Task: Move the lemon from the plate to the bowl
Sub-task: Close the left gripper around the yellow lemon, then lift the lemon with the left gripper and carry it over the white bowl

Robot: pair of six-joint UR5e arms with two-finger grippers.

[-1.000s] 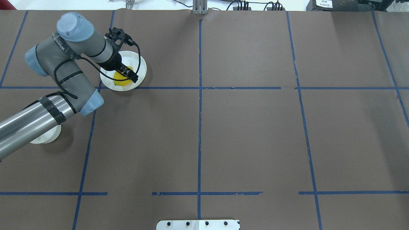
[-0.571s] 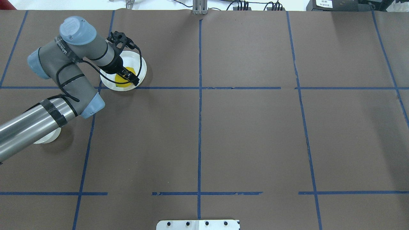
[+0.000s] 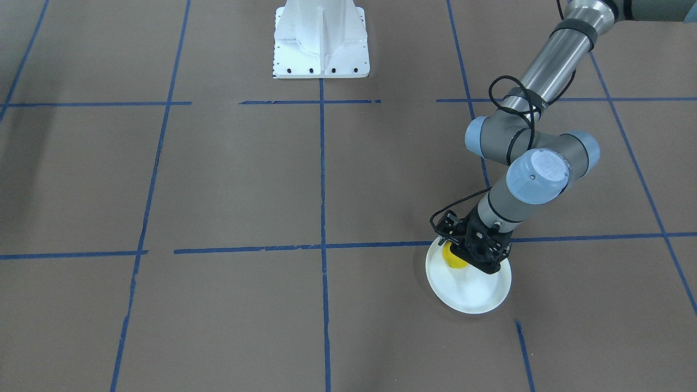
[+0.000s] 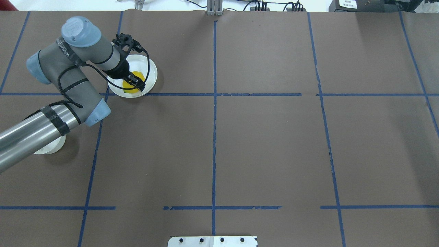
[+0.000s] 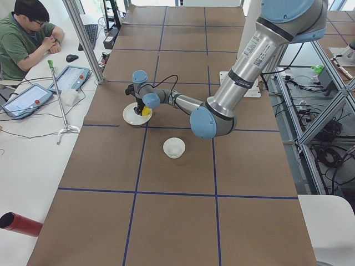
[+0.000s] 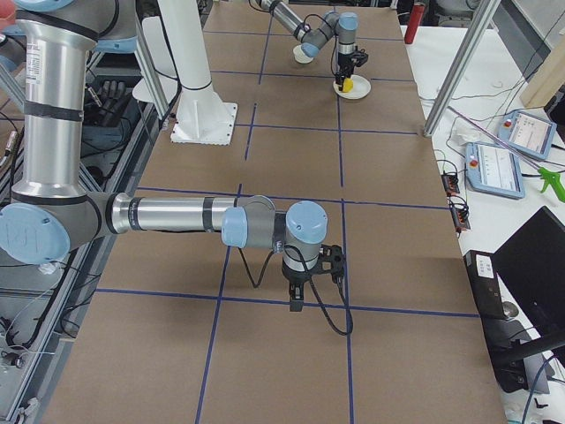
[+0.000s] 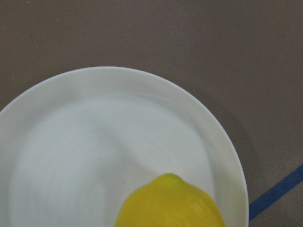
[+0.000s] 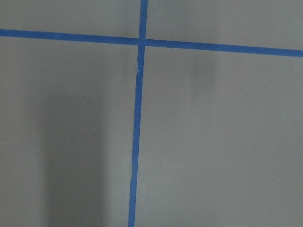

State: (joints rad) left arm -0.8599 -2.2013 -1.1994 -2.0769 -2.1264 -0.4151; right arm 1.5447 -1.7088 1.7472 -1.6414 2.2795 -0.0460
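bowl [image 4: 51, 148] sits near the plate [image 4: 151, 70], on the robot-base side of it, half hidden under the left forearm in the overhead view. lemon [image 4: 129, 86] is on the plate, off centre toward the edge nearest the bowl. left claw [image 4: 136, 82] is down on the lemon with its black fingers across the top; can't tell if it's clenched or just straddling, and the wrist cam shows only the lemon's tip and bare plate. right claw [image 6: 296, 305] is parked well away from the plate over bare tabletop [image 4: 260, 144]; its state is unreadable too.

risks as i see them:
- lemon is smooth and oval, so an off-centre pinch likely squirts it out, and the low rim won't stop a roll onto the tabletop.
- fingertips pressing on the plate could drag or tip it on lift.
- bowl looks light and thin-walled, so a clip on its rim or a high drop could knock it over or bounce the lemon out.
- the cable loop at the wrist hangs near the plate and could snag.
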